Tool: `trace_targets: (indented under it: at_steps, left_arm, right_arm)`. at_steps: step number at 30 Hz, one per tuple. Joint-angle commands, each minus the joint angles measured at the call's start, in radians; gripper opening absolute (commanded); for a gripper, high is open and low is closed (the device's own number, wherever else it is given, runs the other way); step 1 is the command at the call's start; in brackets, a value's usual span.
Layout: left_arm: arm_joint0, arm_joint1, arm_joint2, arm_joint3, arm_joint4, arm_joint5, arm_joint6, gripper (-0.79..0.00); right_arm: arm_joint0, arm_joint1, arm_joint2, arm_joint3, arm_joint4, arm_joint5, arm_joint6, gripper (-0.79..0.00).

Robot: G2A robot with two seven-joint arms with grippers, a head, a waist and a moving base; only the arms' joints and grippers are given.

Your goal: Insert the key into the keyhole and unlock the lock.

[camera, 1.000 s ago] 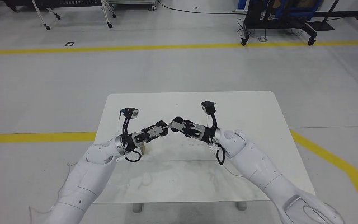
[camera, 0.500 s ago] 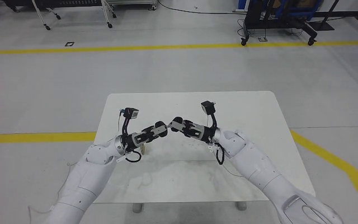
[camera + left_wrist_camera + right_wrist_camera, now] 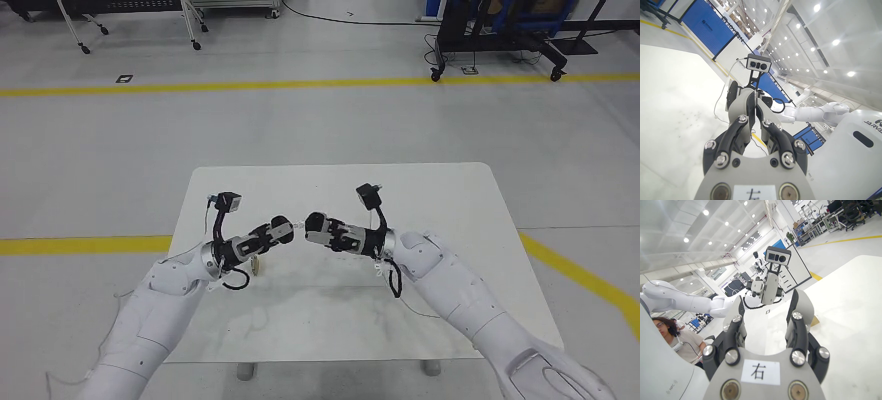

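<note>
My left gripper (image 3: 754, 97) is shut on a thin silver key (image 3: 754, 92) that stands edge-on between its pads. It hovers over the middle of the white table (image 3: 440, 200), tip to tip with my right gripper (image 3: 313, 224). The right gripper sits a short gap away from it. My right gripper (image 3: 768, 298) is open wide with nothing between its fingers (image 3: 797, 302). A small tan object (image 3: 257, 265) lies on the table under the left forearm, and the same tan object (image 3: 814, 321) appears beside the right gripper's finger; I cannot tell whether it is the lock.
The table's far half and right side (image 3: 450, 280) are bare. A person (image 3: 683, 338) sits behind the robot, away from the task's things. Racks and carts (image 3: 500, 40) stand far off on the floor.
Both grippers have shifted slightly to the left over the table, and a small gap has appeared between their tips, which earlier looked as if they touched.
</note>
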Motion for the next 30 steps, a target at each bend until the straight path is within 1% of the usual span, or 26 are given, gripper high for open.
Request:
trace_targets:
  at_steps: [1, 9, 15, 17, 18, 19, 21, 22, 23, 26, 27, 28, 29, 30]
  left_arm:
    - [0.002, 0.003, -0.005, -0.01, 0.043, 0.016, 0.001, -0.785]
    - [0.016, 0.007, 0.004, -0.056, 0.177, 0.054, 0.041, -0.785]
    - [0.016, 0.008, 0.012, -0.064, 0.216, 0.066, 0.054, -0.785]
    - [0.016, 0.008, 0.012, -0.065, 0.218, 0.067, 0.058, -0.785]
    - [0.016, 0.008, 0.012, -0.064, 0.218, 0.066, 0.061, -0.785]
    - [0.016, 0.009, 0.012, -0.064, 0.218, 0.066, 0.062, -0.785]
    - [0.015, 0.009, 0.014, -0.064, 0.219, 0.067, 0.059, -0.785]
    - [0.014, 0.01, 0.016, -0.063, 0.219, 0.069, 0.055, -0.785]
    - [0.013, 0.01, 0.018, -0.063, 0.217, 0.07, 0.051, -0.785]
    - [0.007, 0.01, 0.023, -0.058, 0.215, 0.072, 0.043, -0.785]
    - [0.006, 0.01, 0.019, -0.054, 0.213, 0.073, 0.057, -0.785]
    - [0.006, 0.01, 0.017, -0.052, 0.221, 0.073, 0.068, -0.48]
    - [0.008, 0.01, 0.015, -0.054, 0.235, 0.073, 0.087, 0.0]
    - [0.012, 0.01, 0.014, -0.059, 0.236, 0.071, 0.097, 0.0]
  right_arm:
    - [0.0, 0.007, 0.009, 0.002, -0.025, 0.0, 0.023, -0.388]
    - [-0.016, 0.026, 0.031, -0.029, -0.041, 0.017, 0.072, -0.483]
    - [-0.018, 0.029, 0.024, -0.047, -0.017, 0.026, 0.099, -0.517]
    - [-0.017, 0.029, 0.022, -0.048, -0.011, 0.027, 0.105, -0.548]
    - [-0.016, 0.029, 0.019, -0.048, -0.006, 0.028, 0.11, -0.579]
    - [-0.015, 0.029, 0.017, -0.048, -0.003, 0.028, 0.113, -0.616]
    - [-0.013, 0.028, 0.011, -0.047, 0.008, 0.026, 0.121, -0.717]
    - [-0.012, 0.028, 0.01, -0.047, 0.013, 0.025, 0.123, -0.742]
    - [-0.012, 0.028, 0.009, -0.046, 0.015, 0.023, 0.124, -0.785]
    - [-0.009, 0.028, 0.005, -0.038, 0.024, 0.017, 0.126, -0.785]
    - [-0.008, 0.027, 0.004, -0.035, 0.024, 0.015, 0.126, -0.785]
    - [-0.008, 0.027, 0.003, -0.033, 0.024, 0.013, 0.126, -0.785]
    - [-0.008, 0.027, 0.002, -0.03, 0.026, 0.008, 0.124, -0.785]
    - [-0.008, 0.027, 0.003, -0.027, 0.027, 0.001, 0.121, -0.785]
